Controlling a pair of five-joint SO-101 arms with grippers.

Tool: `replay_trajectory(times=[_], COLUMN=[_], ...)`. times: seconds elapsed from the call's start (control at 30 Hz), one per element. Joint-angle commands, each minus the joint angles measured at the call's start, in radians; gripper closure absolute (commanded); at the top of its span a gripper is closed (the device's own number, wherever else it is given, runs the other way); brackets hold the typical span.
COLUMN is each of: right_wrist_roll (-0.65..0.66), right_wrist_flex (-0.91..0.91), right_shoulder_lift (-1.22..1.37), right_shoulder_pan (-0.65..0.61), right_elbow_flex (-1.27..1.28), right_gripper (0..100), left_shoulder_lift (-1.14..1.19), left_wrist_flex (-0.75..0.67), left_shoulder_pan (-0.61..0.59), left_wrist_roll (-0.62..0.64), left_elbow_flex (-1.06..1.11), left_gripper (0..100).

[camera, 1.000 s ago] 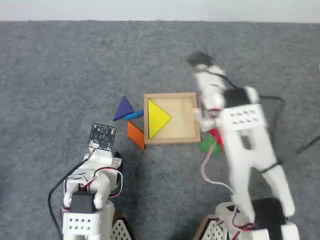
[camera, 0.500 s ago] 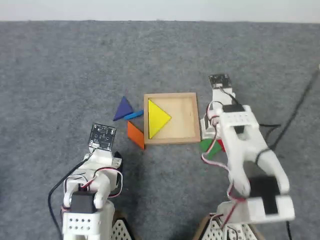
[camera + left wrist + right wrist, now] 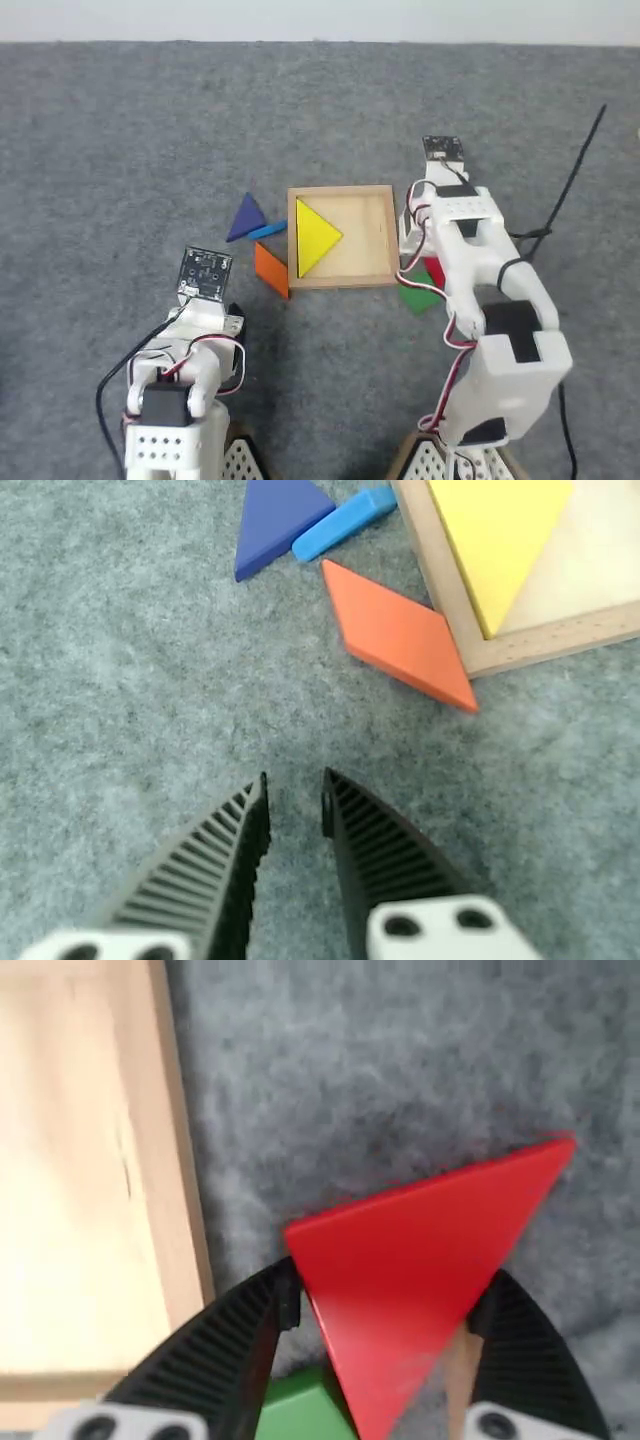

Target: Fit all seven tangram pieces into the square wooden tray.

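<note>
Right gripper (image 3: 388,1295) is clamped on a flat red triangle (image 3: 420,1250) just beside the square wooden tray (image 3: 180,1160). Left gripper (image 3: 293,780) is held slightly parted, empty, near an orange parallelogram (image 3: 400,635).

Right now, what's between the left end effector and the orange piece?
Only bare grey carpet lies between the left end effector and the orange piece, as the left wrist view shows.

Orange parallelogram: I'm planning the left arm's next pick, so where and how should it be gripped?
Probably pinch the orange parallelogram across its two long parallel edges, mid-length, coming straight down. It lies flat on the carpet, and one short edge sits against the wooden tray, so that side leaves little finger room.
</note>
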Motion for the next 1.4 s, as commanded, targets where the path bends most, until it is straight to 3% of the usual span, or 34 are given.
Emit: replay_trajectory(times=[0.0, 0.27, 0.73, 1.03, 1.2, 1.37], right_wrist_roll=[-0.068, -0.373, -0.457, -0.468, -0.594, -0.603], right_wrist_flex=[-0.015, -0.021, -0.079, 0.101, 0.147, 0.171], right_shoulder_lift=[-0.002, -0.001, 0.082, 0.217, 0.225, 0.223], right_shoulder_pan=[-0.018, -0.061, -0.061, -0.054, -0.053, 0.008], right_elbow_flex=[-0.074, -0.101, -0.163, -0.334, -0.341, -0.342], right_gripper=[72.1, 72.1, 72.1, 72.3, 72.8, 84.7], left_shoulder_lift=[-0.020, -0.020, -0.020, -0.020, -0.020, -0.020], left_wrist_flex=[0.005, 0.005, 0.005, 0.005, 0.005, 0.005], left_shoulder_pan=[0.006, 0.006, 0.003, 0.002, 0.002, 0.002], left_wrist_roll=[0.005, 0.005, 0.005, 0.005, 0.005, 0.005], left_elbow_flex=[-0.004, -0.004, -0.004, -0.004, -0.004, -0.004], left_gripper=[92, 92, 92, 92, 92, 92])
